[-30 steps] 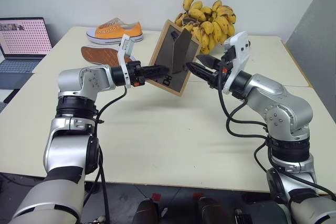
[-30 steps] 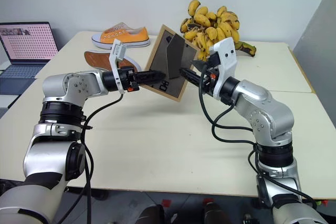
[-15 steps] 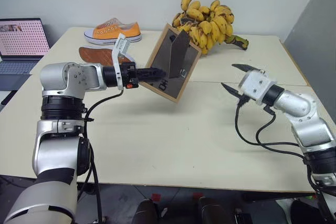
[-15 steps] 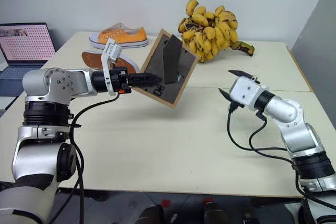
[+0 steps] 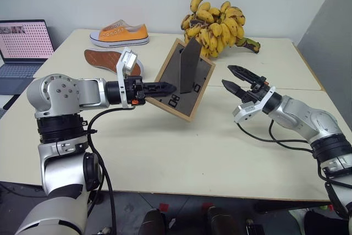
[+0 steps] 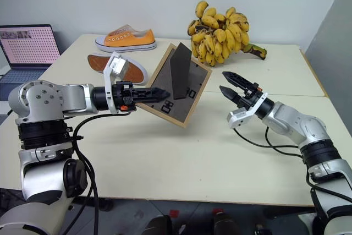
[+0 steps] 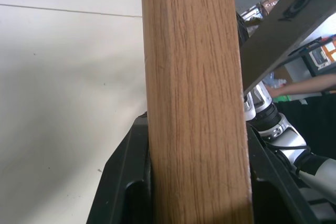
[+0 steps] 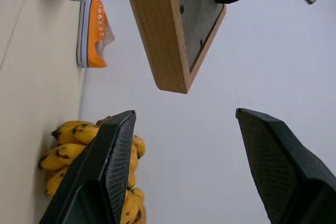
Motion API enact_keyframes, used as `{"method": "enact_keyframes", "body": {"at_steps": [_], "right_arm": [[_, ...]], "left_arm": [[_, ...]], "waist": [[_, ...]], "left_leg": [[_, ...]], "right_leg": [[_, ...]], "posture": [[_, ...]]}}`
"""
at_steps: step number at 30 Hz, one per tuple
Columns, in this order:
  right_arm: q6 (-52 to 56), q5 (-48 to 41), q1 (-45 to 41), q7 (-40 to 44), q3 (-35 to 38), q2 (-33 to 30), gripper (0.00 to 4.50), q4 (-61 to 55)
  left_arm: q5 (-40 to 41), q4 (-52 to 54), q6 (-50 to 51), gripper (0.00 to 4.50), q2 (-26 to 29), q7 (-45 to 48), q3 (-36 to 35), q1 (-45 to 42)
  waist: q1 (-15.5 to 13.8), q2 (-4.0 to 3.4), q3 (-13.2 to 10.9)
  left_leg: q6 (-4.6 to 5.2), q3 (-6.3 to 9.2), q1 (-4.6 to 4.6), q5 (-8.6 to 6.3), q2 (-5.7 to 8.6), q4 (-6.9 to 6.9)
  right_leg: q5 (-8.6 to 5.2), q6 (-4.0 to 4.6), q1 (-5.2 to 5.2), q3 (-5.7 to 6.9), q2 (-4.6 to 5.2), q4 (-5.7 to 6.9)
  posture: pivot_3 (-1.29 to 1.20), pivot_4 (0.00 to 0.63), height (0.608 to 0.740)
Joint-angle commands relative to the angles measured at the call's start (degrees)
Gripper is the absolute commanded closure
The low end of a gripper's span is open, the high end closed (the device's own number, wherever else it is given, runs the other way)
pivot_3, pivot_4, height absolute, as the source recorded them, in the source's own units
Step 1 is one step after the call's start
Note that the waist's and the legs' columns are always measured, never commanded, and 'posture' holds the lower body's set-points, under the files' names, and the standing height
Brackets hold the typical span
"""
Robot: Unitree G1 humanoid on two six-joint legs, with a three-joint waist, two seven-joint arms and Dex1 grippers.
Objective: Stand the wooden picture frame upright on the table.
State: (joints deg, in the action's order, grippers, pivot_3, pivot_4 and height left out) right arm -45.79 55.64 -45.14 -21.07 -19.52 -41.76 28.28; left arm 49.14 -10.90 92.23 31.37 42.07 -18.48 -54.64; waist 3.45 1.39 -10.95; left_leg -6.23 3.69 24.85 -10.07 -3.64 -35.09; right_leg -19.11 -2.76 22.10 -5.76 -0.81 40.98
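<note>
The wooden picture frame (image 5: 177, 87) hangs tilted above the table (image 5: 165, 152), its dark back facing me and its prop leg (image 5: 191, 65) swung out. My left gripper (image 5: 160, 87) is shut on the frame's left edge. In the left wrist view the wood rail (image 7: 194, 98) sits between both black fingers (image 7: 123, 182). My right gripper (image 5: 233, 78) is open, a short way right of the frame and not touching it. The right wrist view has the frame's corner (image 8: 170, 40) beyond the spread fingers (image 8: 113, 166).
A big bunch of bananas (image 5: 215, 17) lies at the back of the table. An orange shoe (image 5: 120, 31) and a second shoe lying sole-up (image 5: 104, 58) are at the back left. An open laptop (image 5: 22, 45) stands on a desk at far left.
My right gripper has let go of the frame's right edge, pulled away to the right, lowered and rolled over. My left gripper has drawn the frame slightly toward me and tilted it.
</note>
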Motion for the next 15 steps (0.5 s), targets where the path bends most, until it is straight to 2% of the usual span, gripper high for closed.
{"method": "enact_keyframes", "body": {"at_steps": [1,15], "right_arm": [[-0.21,1.24,-1.96,-3.55,-0.69,0.81,1.3,0.39],[-0.31,3.04,-5.72,-8.37,-4.01,3.1,1.3,3.83]], "left_arm": [[5.19,1.3,0.27,3.22,-0.01,-2.21,-2.88,-1.68],[16.97,1.86,0.27,3.22,0.92,-10.54,-1.47,-1.12]], "waist": [[-0.02,0.0,0.0],[-0.03,0.0,0.0]], "left_leg": [[0.0,0.0,0.0,0.0,0.0,0.0],[-0.01,0.0,-0.01,0.01,0.01,0.0]], "right_leg": [[0.0,0.0,0.0,0.0,0.01,0.0],[0.01,0.01,0.0,0.01,0.02,0.03]], "posture": [[0.0,0.15,0.74],[0.0,0.15,0.74]]}}
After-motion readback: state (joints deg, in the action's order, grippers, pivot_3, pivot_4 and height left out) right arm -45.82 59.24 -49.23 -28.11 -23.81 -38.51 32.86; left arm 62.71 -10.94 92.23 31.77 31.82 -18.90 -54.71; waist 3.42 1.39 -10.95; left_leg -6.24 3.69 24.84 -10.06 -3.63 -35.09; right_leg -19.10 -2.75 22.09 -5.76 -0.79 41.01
